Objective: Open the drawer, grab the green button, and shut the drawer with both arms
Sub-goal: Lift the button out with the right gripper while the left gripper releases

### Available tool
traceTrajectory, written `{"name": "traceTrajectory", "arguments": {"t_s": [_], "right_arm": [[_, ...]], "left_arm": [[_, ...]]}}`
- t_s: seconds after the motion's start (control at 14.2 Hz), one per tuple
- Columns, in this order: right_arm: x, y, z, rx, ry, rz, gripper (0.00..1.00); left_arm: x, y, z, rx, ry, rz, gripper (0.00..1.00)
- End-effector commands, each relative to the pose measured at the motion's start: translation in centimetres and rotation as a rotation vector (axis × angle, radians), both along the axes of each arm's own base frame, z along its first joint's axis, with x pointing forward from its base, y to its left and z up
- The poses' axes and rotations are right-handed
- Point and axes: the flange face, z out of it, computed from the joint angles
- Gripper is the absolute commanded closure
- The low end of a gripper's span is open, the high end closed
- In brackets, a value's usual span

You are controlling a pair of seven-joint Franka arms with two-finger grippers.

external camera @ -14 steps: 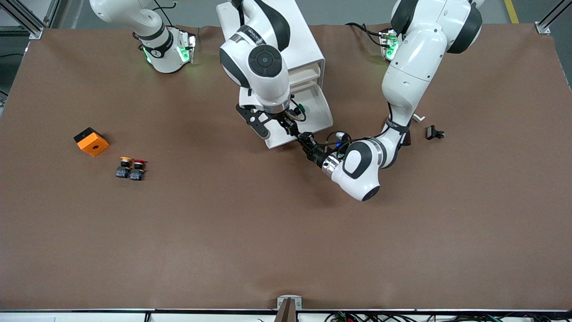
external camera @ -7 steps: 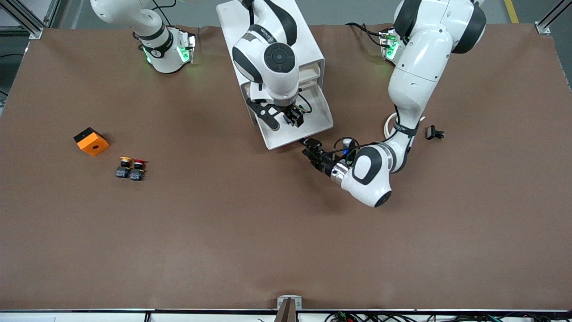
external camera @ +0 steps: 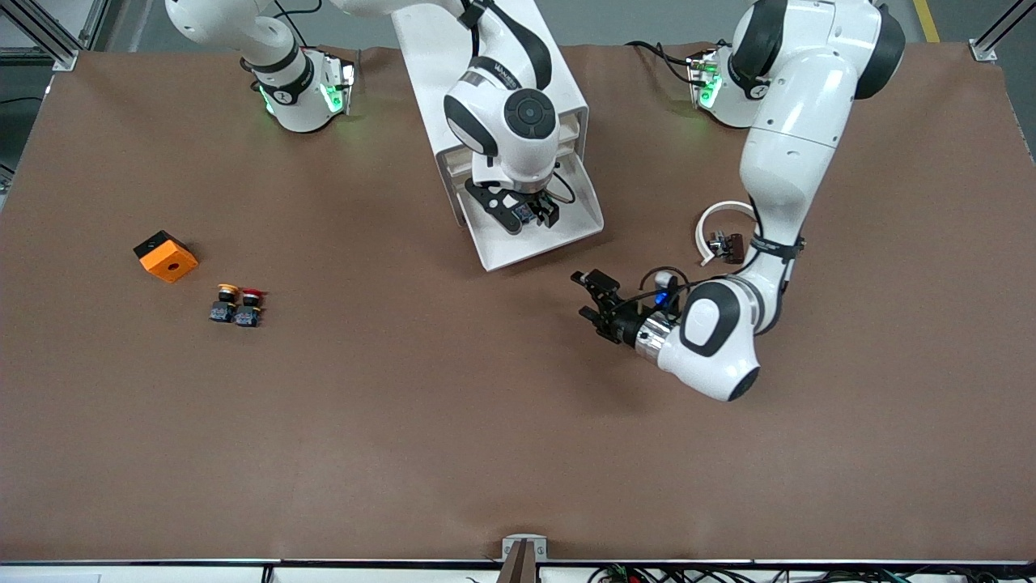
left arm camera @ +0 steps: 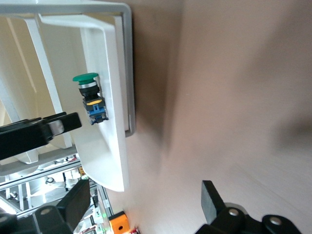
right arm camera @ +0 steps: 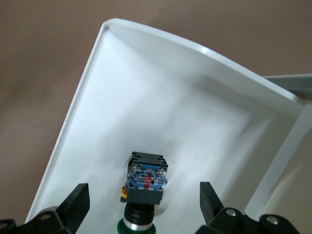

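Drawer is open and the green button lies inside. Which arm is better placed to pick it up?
Right. Its open pincer hangs over the drawer, straddling the button. The left pincer, also open, is over bare table.

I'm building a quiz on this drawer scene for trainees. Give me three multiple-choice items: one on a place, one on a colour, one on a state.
1. Where is the button?
A. in the open drawer
B. beside the orange block
C. in the left gripper

2. What colour is its cap?
A. red
B. yellow
C. green

3. How does the right gripper stand?
A. shut on the button
B. open over the button
C. parked off the table

Answers: 1 A, it lies on the tray's white floor; 2 C, the left wrist view shows a green cap; 3 B, its fingers flank the button untouched.
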Motion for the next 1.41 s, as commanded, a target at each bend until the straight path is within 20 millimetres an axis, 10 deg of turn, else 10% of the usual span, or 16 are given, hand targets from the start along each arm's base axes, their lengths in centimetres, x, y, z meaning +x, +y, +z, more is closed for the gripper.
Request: {"name": "traceTrajectory", "arguments": {"t_s": [0.0, 0.35, 0.85, 1.34], "right_arm": [[-0.4, 0.2, -1.3, -0.016, 0.012, -0.013, 0.0], [-0.3, 0.7, -2.6, -0.01, 0.006, -0.012, 0.0], [-0.6, 1.7, -3.3, -0.006, 0.002, 0.017, 0.0], [-0.5, 1.8, -3.0, 0.004, -0.001, 0.066, 0.77]], "left_arm": [[1.9, 3.2, 1.4, 0.028, -0.039, 0.001, 0.0], [3.8, 7.0, 3.5, 0.1, -0.186, -0.077, 0.0], [4.9, 7.1, 9.0, 0.123, -0.504, -0.404, 0.0], [4.1, 6.9, 16.1, 0.285, -0.708, -0.807, 0.0]]}}
